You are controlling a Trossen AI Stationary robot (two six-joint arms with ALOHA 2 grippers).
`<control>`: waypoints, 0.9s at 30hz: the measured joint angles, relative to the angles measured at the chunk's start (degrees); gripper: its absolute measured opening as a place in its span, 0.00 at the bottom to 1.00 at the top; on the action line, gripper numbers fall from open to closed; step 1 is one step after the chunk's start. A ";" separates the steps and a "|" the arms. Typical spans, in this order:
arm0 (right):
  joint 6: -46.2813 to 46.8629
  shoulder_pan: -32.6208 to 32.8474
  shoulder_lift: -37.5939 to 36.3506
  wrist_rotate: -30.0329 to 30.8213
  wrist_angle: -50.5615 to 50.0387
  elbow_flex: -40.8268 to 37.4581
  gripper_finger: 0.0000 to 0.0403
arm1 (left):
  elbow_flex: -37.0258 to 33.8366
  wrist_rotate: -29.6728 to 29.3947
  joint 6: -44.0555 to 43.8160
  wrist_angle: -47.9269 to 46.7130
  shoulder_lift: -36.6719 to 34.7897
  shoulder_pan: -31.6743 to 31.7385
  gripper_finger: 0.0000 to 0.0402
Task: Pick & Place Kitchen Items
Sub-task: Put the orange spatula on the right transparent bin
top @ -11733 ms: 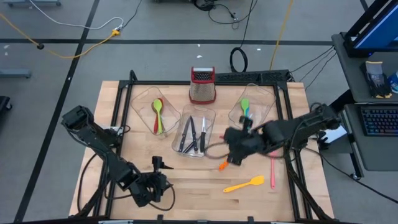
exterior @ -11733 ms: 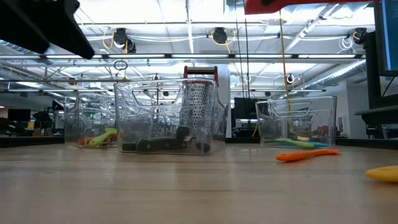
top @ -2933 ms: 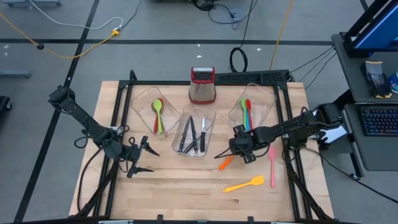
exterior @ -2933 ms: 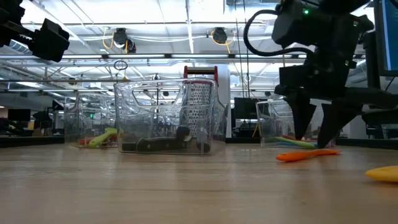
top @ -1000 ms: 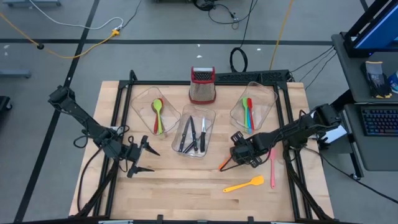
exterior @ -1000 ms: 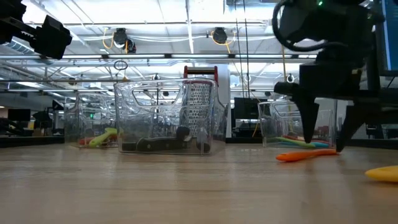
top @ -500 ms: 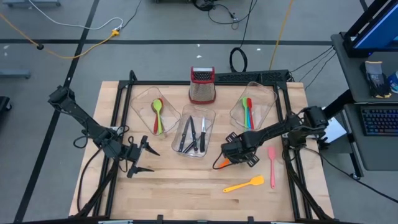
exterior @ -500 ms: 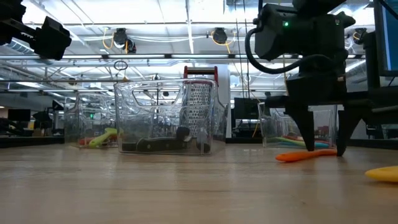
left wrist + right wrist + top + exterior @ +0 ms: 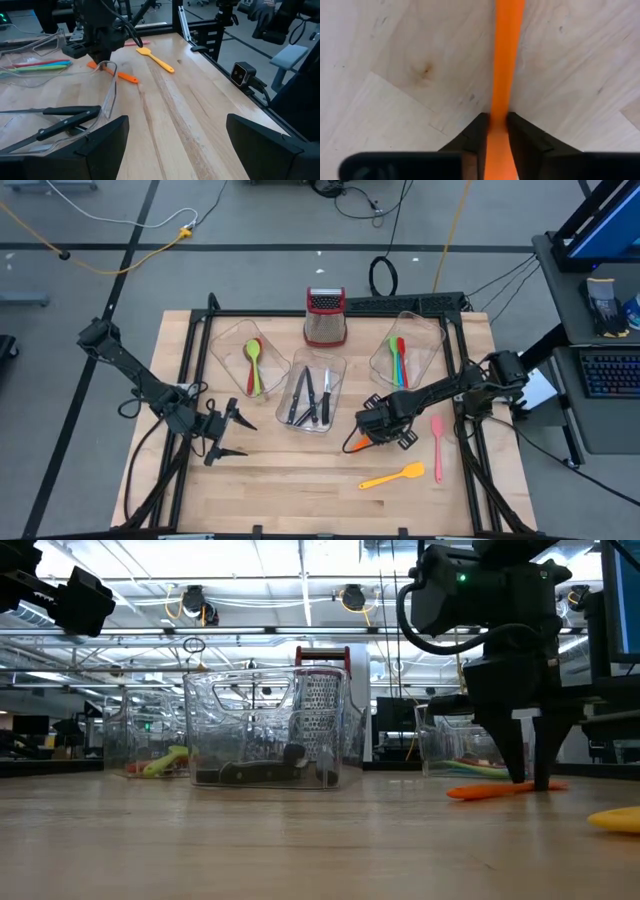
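An orange utensil [image 9: 497, 791] lies flat on the wooden table right of the middle, and my right gripper [image 9: 496, 120] stands over it, shut on it. In the high view only the utensil's near-left end [image 9: 351, 446] sticks out from under the gripper [image 9: 374, 432]. My left gripper [image 9: 229, 436] hangs open over the table's left part, nothing between its fingers. A yellow spatula [image 9: 393, 476] and a pink one [image 9: 437, 444] lie loose on the table. My right gripper pinches the orange utensil's slim handle [image 9: 504, 106] between its two fingers [image 9: 476, 134], one on each long side. The fingers come from above, pointing down, and lie across the handle. The utensil lies flat on the table [image 9: 470, 793].
Three clear tubs stand at the back: the left one [image 9: 228, 352] with a green and a red spoon, the middle one [image 9: 337, 365] with black-handled knives, the right one [image 9: 427, 340] with coloured utensils. A steel grater [image 9: 326, 320] stands behind them. Bare wood lies along the near edge.
My right gripper has come down onto the orange utensil, tipping until it points straight down, and its fingers have closed from a wide gap onto the handle. The utensil stays on the table.
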 joint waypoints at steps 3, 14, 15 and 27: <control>-0.03 0.72 -0.03 0.50 0.42 -0.04 0.10 | 0.00 0.00 0.00 0.02 0.01 0.00 0.84; 2.11 5.02 0.07 5.95 0.10 6.42 0.04 | 0.00 0.02 -0.05 0.08 0.00 0.00 0.84; 2.33 5.41 0.09 6.53 0.06 7.53 0.04 | 0.00 0.02 -0.12 0.08 0.01 0.00 0.83; 4.84 8.64 0.82 7.64 8.13 14.32 0.01 | 0.00 0.04 0.04 1.53 -0.01 0.00 0.84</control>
